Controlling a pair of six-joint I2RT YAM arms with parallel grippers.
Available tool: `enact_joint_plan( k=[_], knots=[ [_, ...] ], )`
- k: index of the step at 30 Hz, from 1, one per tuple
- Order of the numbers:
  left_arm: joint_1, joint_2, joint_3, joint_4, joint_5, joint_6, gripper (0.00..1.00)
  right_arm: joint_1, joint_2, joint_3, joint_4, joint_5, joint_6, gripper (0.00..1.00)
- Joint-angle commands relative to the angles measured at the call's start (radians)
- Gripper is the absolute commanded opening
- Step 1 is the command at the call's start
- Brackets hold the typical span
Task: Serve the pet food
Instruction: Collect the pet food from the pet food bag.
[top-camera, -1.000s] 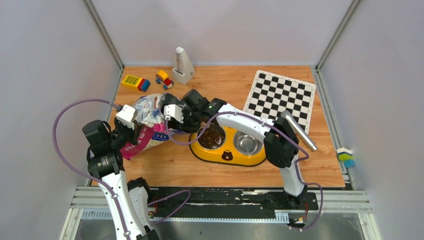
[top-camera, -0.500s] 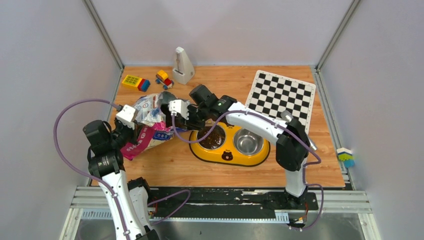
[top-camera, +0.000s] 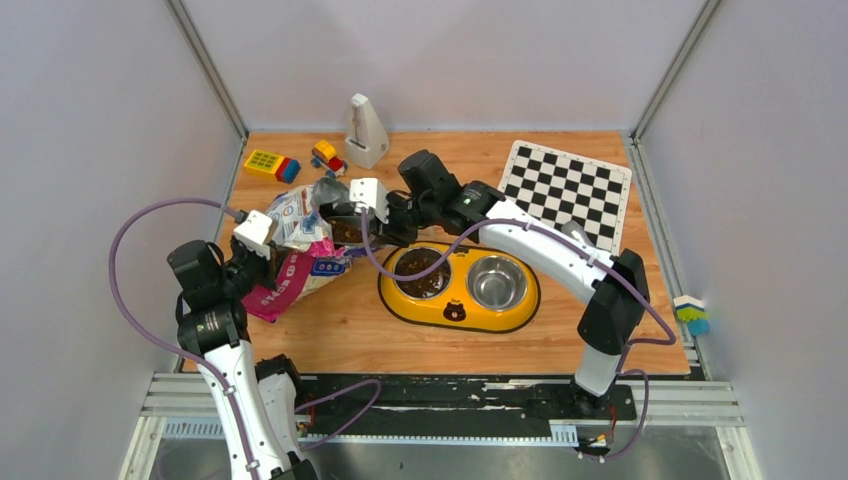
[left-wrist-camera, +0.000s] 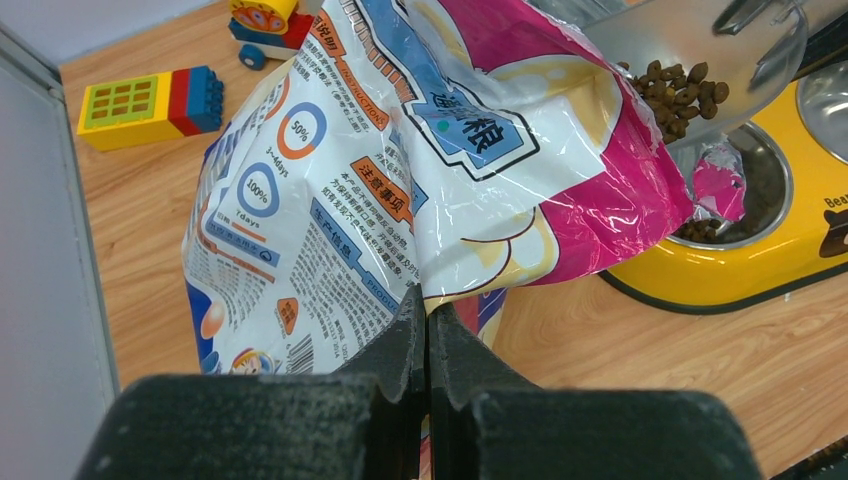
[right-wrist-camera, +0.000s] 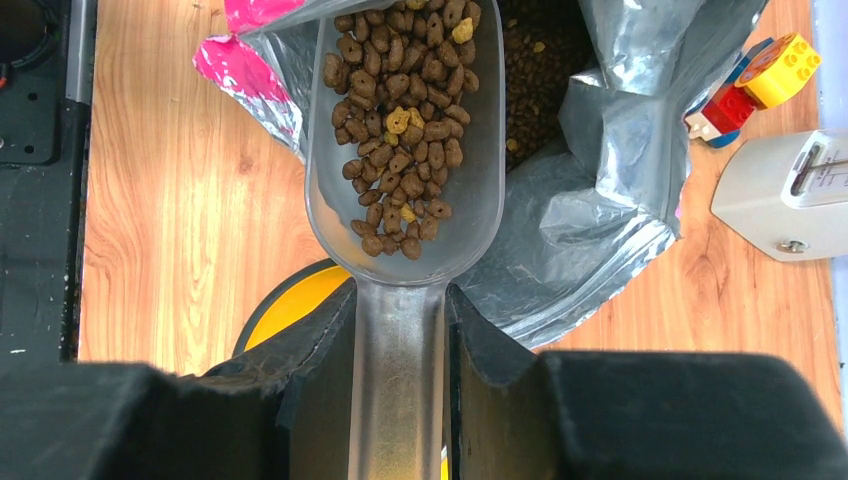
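The pet food is dark brown kibble. It fills my clear scoop (right-wrist-camera: 400, 130), lies inside the open bag (right-wrist-camera: 535, 60) and sits in the left bowl (top-camera: 425, 272) of the yellow feeder (top-camera: 455, 310). My right gripper (right-wrist-camera: 398, 310) is shut on the scoop's handle and holds the scoop level at the bag's mouth; it also shows in the top view (top-camera: 375, 212). My left gripper (left-wrist-camera: 428, 300) is shut on an edge of the glossy pink and white bag (left-wrist-camera: 400, 180), holding it up at the table's left (top-camera: 295, 250). The right bowl (top-camera: 495, 283) holds no kibble.
A checkerboard (top-camera: 562, 190) lies at the back right, with a metal cylinder (top-camera: 600, 262) at its near edge. A white metronome-shaped object (top-camera: 365, 132), a toy truck (top-camera: 327, 156) and a yellow block (top-camera: 272, 164) stand along the back. Walls close in both sides.
My right arm has swung toward the back and right, drawing the scoop with it at the bag's mouth. The left gripper and the bag have stayed put.
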Motion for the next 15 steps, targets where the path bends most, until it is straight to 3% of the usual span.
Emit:
enact_joint_plan(
  k=[1, 15],
  knots=[
    [-0.003, -0.016, 0.018, 0.153, 0.036, 0.005, 0.00, -0.009, -0.051, -0.020, 0.055, -0.035, 0.017, 0.00],
    [-0.003, -0.025, 0.017, 0.149, 0.035, 0.008, 0.00, -0.059, -0.078, -0.053, 0.075, -0.080, 0.056, 0.00]
  ],
)
